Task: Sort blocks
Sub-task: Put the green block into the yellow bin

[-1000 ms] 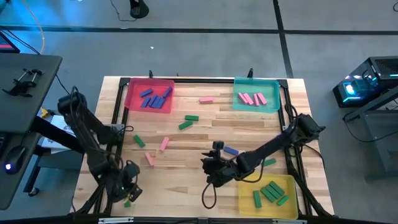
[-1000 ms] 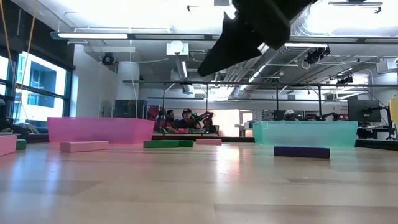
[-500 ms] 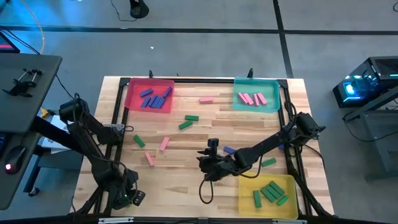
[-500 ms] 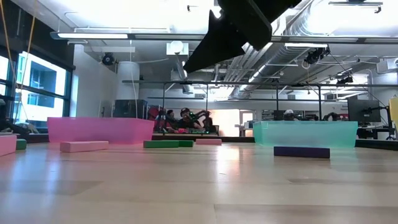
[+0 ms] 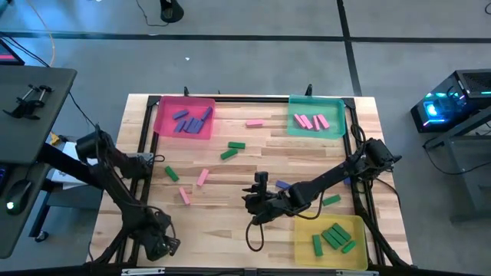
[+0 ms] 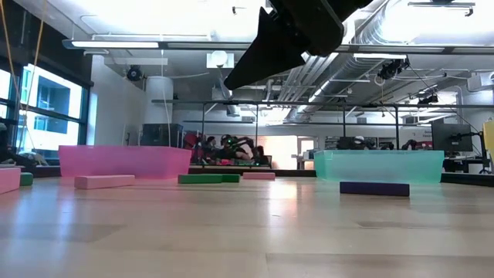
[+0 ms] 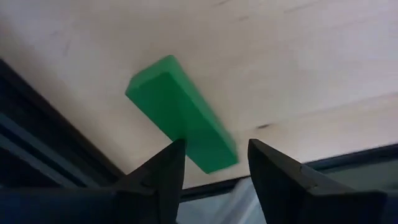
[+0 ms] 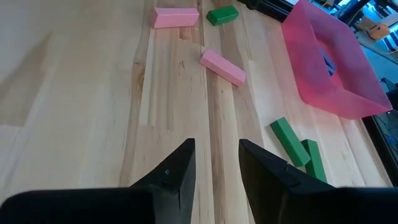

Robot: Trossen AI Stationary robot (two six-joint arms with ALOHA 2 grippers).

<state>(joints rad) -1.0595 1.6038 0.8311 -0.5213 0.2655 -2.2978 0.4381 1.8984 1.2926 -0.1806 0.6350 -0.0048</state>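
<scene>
high view: the sorting is judged partly done. in the pink tray (image 5: 184, 119) several blue-purple blocks (image 5: 190, 120) are seen, in the teal tray (image 5: 316, 117) a few pink blocks (image 5: 311, 121), and in the yellow tray (image 5: 330, 238) several green blocks (image 5: 332, 237).

left loose on the surface (image 5: 230, 226), all placed from the pink tray: a pink block (image 5: 254, 123) just beside it toward the teal tray, two green blocks (image 5: 232, 149) a little nearer the arms, and below the tray a green block (image 5: 171, 174) and two pink blocks (image 5: 202, 178). a blue-purple block (image 5: 284, 185) and a green block (image 5: 331, 200) lie far from the pink tray, near the yellow one.

the left gripper (image 5: 157, 245) is held at the surface's near edge, well below the pink tray; in its wrist view the jaws are seen open, parted on either side of a green block (image 7: 181, 114) lying by the edge, not yet closed on it. the right gripper (image 5: 253, 201) is held over mid-surface, its jaws slightly parted with nothing between them.

no brand, label or writing can be read.
</scene>
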